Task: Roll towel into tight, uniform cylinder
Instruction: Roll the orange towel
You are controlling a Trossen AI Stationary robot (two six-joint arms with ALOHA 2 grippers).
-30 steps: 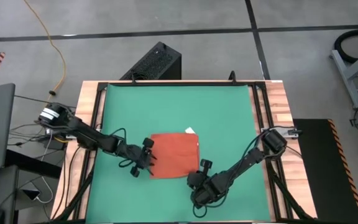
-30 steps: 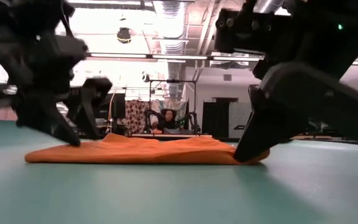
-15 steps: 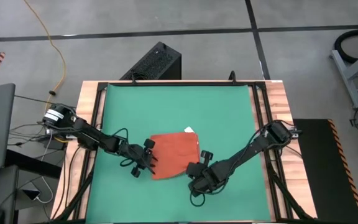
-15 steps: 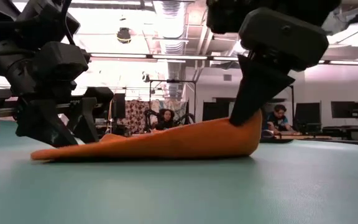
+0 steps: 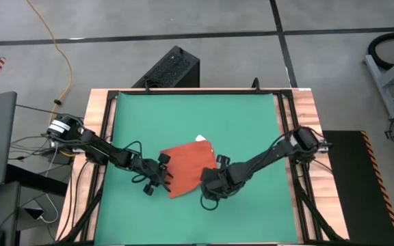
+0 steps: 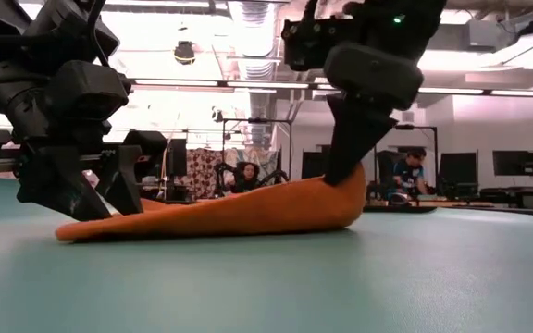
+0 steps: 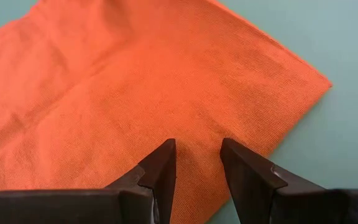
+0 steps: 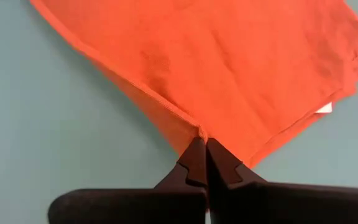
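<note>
Pinching one corner of the towel (image 8: 229, 68), the right gripper (image 8: 202, 144) has its two fingers squeezed tight together on the cloth. It lifts that corner up off the green table (image 5: 252, 123), most likely so the edge can be turned over to start the roll. In the low view that end of the towel (image 6: 248, 215) rises like a ramp while the other end lies flat.

The left gripper (image 7: 196, 163) sits on the other side with its fingers a little apart, tips down on the flat cloth. It seems to pin the towel so it cannot slide.

From above, the towel (image 5: 187, 167) lies near the middle of the table, between both arms, which reach low from each side. A small white tag (image 5: 201, 139) shows at its far edge.
</note>
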